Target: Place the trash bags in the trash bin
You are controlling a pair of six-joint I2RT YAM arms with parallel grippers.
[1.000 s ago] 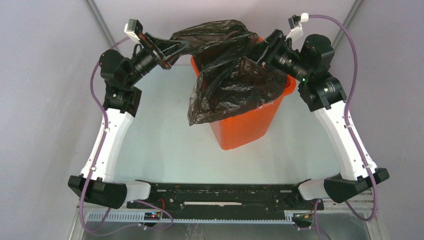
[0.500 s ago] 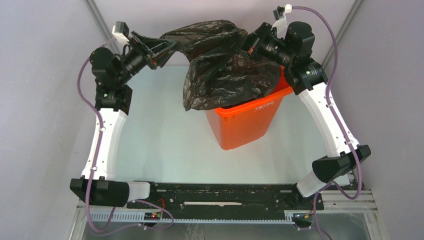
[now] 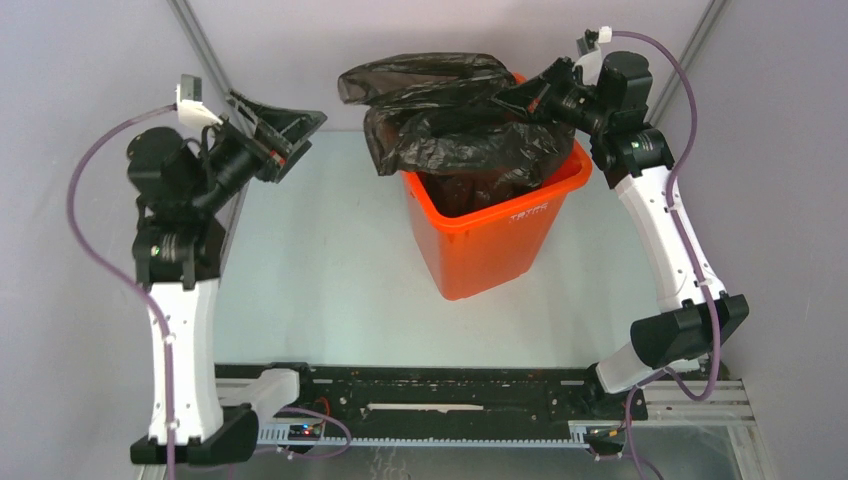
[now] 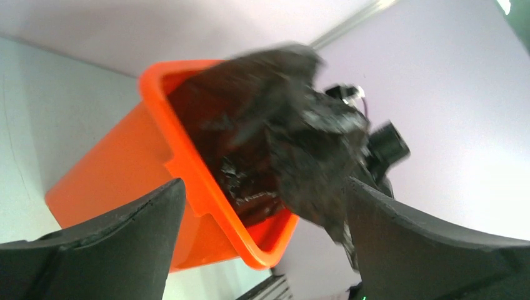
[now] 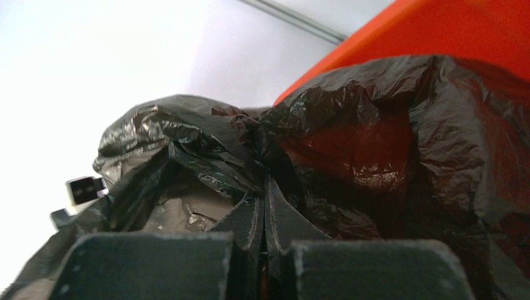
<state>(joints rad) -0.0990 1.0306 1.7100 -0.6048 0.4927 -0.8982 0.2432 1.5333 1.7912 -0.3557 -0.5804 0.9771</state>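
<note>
At the far middle of the surface [image 3: 320, 280], heaped over the tall orange plastic bin [image 3: 490, 250] and partly inside: glossy, wrinkled black plastic trash bag [image 3: 450, 135]. Pinched at a fold by the right gripper [image 5: 265, 215]; left gripper [image 3: 298, 138] spread, empty, well to the left. Best to push down centrally before releasing, tucking in the far-left overhang.

Left pincer [image 3: 298, 140] now agape, off the trash bags [image 3: 450, 110], farther left; right pincer [image 3: 520, 98] newly pinched on them.

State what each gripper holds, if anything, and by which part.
Right gripper pinches the trash bag by a bunched fold on its right side; left gripper holds nothing.
</note>
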